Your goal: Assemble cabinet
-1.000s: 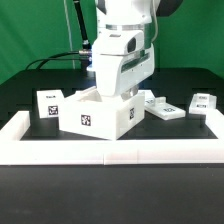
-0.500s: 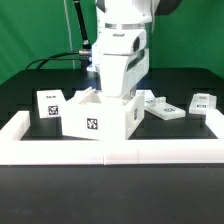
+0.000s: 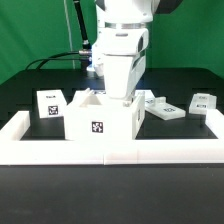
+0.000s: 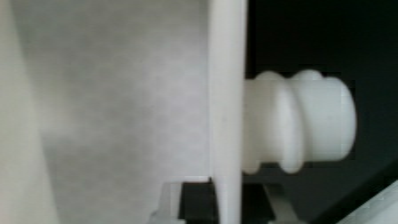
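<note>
Exterior view, cabinet box [image 3: 100,122]: white, open-topped, centre of frame on the black surface [image 3: 25,85], just behind the low white border wall [image 3: 110,152].
Box label: one black-and-white square tag [image 3: 98,127] on the near face; no letters legible.
Loose parts: tagged small block [image 3: 48,103] left of centre; flat panel [image 3: 160,108] and second block [image 3: 203,102] at right; their marks are too small to read.
Arm [image 3: 122,40]: white, vertical, top centre, reaching down into the box's rear right corner.
Tool [image 3: 122,92]: tips hidden behind the box wall; they are clamped on something.
Wrist view: thin white wall [image 4: 224,90] seen edge-on, with a ribbed white cylinder [image 4: 302,120] beside it.
</note>
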You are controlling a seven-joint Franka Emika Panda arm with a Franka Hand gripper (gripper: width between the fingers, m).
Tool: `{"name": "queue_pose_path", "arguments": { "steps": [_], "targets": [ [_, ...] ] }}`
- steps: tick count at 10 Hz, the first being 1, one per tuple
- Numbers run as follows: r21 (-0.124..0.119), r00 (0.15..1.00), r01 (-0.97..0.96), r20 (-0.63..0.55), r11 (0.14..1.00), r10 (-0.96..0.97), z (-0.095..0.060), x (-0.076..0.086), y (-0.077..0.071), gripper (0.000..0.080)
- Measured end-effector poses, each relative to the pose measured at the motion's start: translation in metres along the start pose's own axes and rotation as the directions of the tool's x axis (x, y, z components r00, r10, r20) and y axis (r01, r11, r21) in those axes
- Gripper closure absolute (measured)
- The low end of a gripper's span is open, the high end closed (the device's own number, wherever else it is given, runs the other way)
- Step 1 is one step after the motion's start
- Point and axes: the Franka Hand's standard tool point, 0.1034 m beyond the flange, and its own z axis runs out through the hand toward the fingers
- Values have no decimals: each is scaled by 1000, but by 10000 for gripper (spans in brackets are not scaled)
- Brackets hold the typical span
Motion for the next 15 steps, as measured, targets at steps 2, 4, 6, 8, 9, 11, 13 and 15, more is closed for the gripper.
{"name": "queue_pose_path", "arguments": {
  "steps": [2, 4, 6, 8, 9, 11, 13, 15],
  "targets": [
    [0, 1000, 12, 0, 1000, -12, 0, 1, 0, 765],
    [-9, 998, 68, -11, 998, -68, 3, 15, 11, 765],
    [-20, 994, 110, -13, 994, -110, 3, 24, 16, 765],
    [-22, 994, 106, -14, 994, -106, 3, 23, 17, 765],
    [-22, 994, 106, -14, 994, -106, 3, 23, 17, 765],
    [-22, 994, 107, -14, 994, -108, 3, 23, 17, 765],
    [-27, 989, 145, -17, 989, -146, 3, 36, 19, 765],
    [-28, 980, 198, -15, 980, -198, 3, 59, 22, 765]
  ]
}}
